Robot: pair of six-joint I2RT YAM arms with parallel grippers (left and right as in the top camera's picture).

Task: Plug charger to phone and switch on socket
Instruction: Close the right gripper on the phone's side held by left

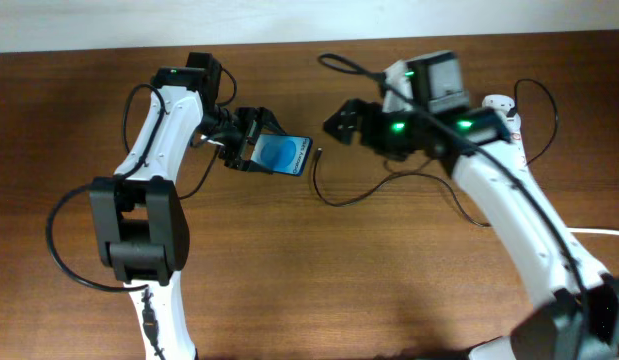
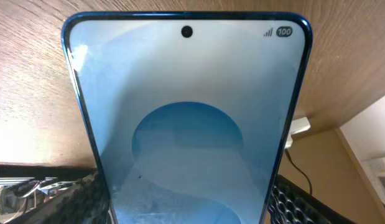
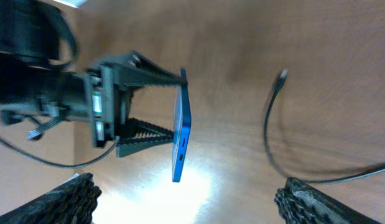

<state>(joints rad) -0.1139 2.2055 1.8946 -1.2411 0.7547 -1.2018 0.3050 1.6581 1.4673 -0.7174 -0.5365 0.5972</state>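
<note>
My left gripper (image 1: 255,140) is shut on the phone (image 1: 281,155), holding it by its sides above the table. The phone's blue screen fills the left wrist view (image 2: 186,124), with a jaw at each lower edge (image 2: 189,202). In the right wrist view the phone (image 3: 181,127) shows edge-on with its bottom port facing me. The charger's black plug tip (image 1: 317,155) lies on the table just right of the phone, also seen in the right wrist view (image 3: 281,76). My right gripper (image 1: 341,122) (image 3: 186,196) is open and empty, right of the phone. The white socket (image 1: 501,104) is mostly hidden behind my right arm.
The thin black cable (image 1: 354,198) loops across the wooden table (image 1: 309,270) toward the right arm. A thick white cord (image 1: 601,232) runs off the right edge. The wall edge runs along the table's far side.
</note>
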